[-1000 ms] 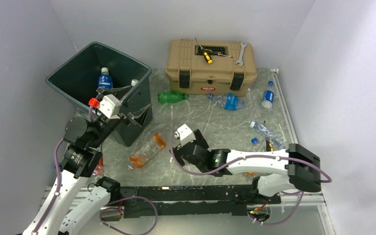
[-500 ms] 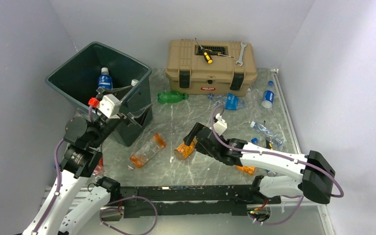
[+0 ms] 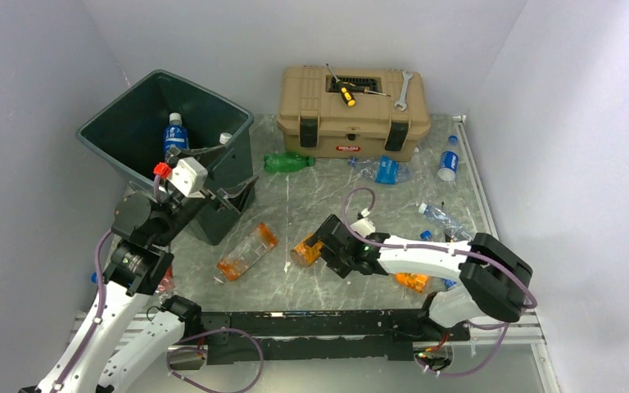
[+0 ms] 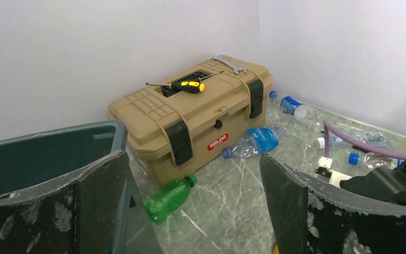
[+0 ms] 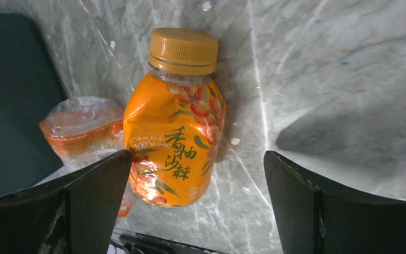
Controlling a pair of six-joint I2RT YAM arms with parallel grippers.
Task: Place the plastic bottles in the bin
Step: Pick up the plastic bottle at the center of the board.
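The dark green bin [image 3: 105,141] stands at the back left with a blue-labelled bottle [image 3: 175,137] inside. My right gripper [image 3: 321,244] is open, low over the table, facing an orange bottle [image 3: 305,250] with a yellow cap. In the right wrist view this bottle [image 5: 174,132] lies between the open fingers of the right gripper [image 5: 198,159], close to the left finger [image 5: 92,196]. My left gripper [image 3: 233,195] is open and empty beside the bin's front right corner. In the left wrist view the left gripper [image 4: 192,159] faces the tan toolbox.
A crushed orange-tinted bottle [image 3: 247,251] lies left of the orange one. The green bottle [image 3: 288,162], a blue crushed bottle [image 3: 386,170] and other bottles [image 3: 448,164] [image 3: 445,219] lie near the tan toolbox [image 3: 352,123]. Another orange bottle [image 3: 414,282] lies under the right arm.
My right gripper lowered and turned to face the orange bottle. My left gripper stayed almost in place, still open.
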